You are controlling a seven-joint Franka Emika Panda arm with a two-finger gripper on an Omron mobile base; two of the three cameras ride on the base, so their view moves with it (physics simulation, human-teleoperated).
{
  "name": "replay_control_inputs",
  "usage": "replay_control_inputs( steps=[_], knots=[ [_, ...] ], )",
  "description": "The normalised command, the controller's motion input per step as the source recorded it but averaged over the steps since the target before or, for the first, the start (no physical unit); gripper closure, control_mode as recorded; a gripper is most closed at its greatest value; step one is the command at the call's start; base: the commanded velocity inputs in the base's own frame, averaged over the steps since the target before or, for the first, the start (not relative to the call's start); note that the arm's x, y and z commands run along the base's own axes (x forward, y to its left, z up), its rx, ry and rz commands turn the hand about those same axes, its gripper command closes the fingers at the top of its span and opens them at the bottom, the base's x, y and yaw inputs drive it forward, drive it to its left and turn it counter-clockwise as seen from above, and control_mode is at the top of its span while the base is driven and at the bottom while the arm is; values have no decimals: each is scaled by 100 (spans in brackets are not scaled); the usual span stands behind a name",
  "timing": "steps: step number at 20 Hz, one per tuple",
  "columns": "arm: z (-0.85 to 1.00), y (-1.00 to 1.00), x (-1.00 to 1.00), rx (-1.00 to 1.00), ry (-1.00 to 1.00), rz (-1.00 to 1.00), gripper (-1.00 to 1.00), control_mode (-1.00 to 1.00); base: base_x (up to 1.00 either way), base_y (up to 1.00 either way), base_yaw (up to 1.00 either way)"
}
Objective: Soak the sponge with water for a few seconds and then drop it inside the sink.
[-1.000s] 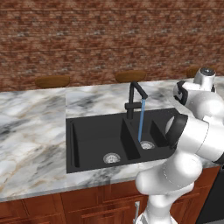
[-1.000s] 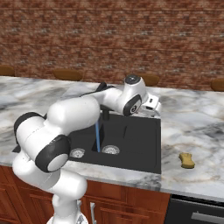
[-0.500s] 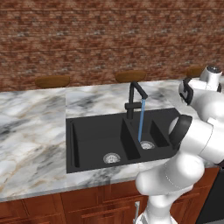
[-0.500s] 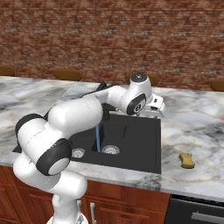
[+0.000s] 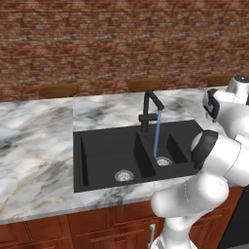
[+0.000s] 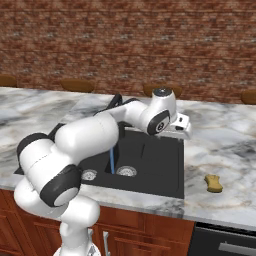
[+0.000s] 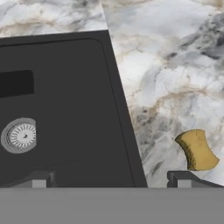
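The yellow sponge (image 6: 214, 183) lies on the marble counter to the right of the black double-basin sink (image 6: 161, 162), close to the front edge. My gripper (image 6: 183, 131) hangs above the sink's right rim, a good way behind and to the left of the sponge. In the hand view the gripper (image 7: 109, 179) is open with nothing between its fingertips; the sponge (image 7: 197, 150) sits just past the right fingertip, and the sink (image 7: 65, 100) with a silver drain (image 7: 19, 134) is on the left. Water (image 5: 156, 133) runs in a thin blue stream from the black faucet (image 5: 148, 109) into the narrower basin.
Marble counter (image 5: 34, 141) spreads on both sides of the sink, with a brick wall behind. Brown stool seats (image 5: 58, 90) show beyond the counter's far edge. A dark appliance (image 6: 225, 242) sits under the counter at the right.
The hand has swung right, from over the sink toward its right rim and the sponge side of the counter. The water keeps running and the sponge has not moved.
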Motion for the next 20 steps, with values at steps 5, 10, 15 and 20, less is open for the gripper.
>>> replay_control_inputs(
  steps=[5, 10, 15, 20],
  knots=[
    [-36, -17, -4, 0, 2, 0, -100, -100, 0, 0, 0],
    [-44, -24, 0, 0, 5, 0, -100, -100, 0, 0, 0],
    [-26, -37, -3, 0, 5, 0, -100, -100, 0, 0, 0],
    [-4, -30, -12, 0, 1, 0, -100, -100, 0, 0, 0]
  ],
)
